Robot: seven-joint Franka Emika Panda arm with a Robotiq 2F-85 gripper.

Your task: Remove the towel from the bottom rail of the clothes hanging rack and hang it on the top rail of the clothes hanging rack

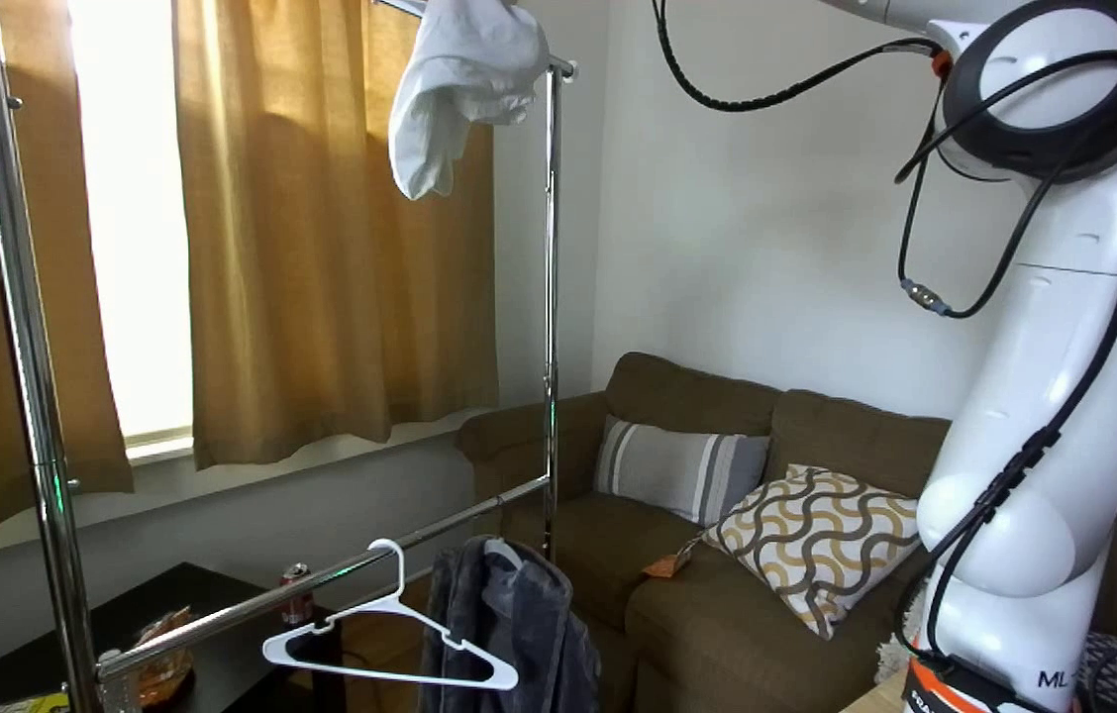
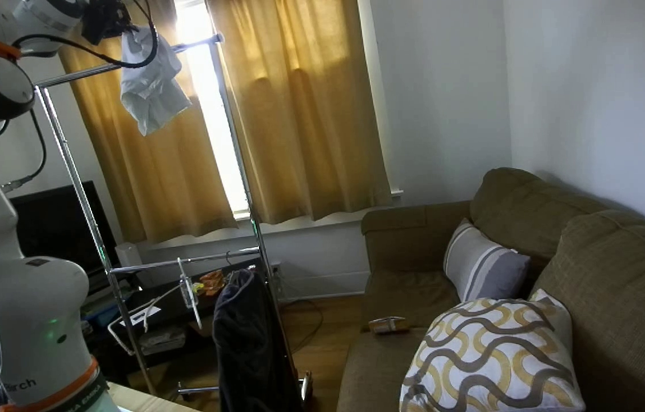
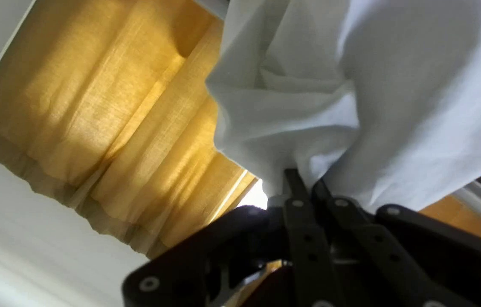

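Observation:
The white towel (image 1: 467, 74) is bunched at the height of the top rail (image 2: 85, 73) of the chrome rack (image 1: 551, 248), its lower end dangling free. In both exterior views the towel covers part of that rail; whether it lies over the tube or hangs in front of it, I cannot tell. My gripper (image 2: 128, 28) is above the rail at the towel's upper end. In the wrist view the gripper (image 3: 304, 181) is shut, with a fold of the towel (image 3: 394, 106) pinched between its fingertips. Lower down, the bottom rail (image 1: 242, 614) carries no towel.
A white hanger (image 1: 390, 634) and a dark grey-blue garment (image 1: 529, 634) hang at the bottom rail. Yellow curtains (image 2: 311, 114) are behind the rack. A brown sofa (image 1: 697, 584) with pillows stands beside it, and a black table (image 1: 212, 584) lies low behind.

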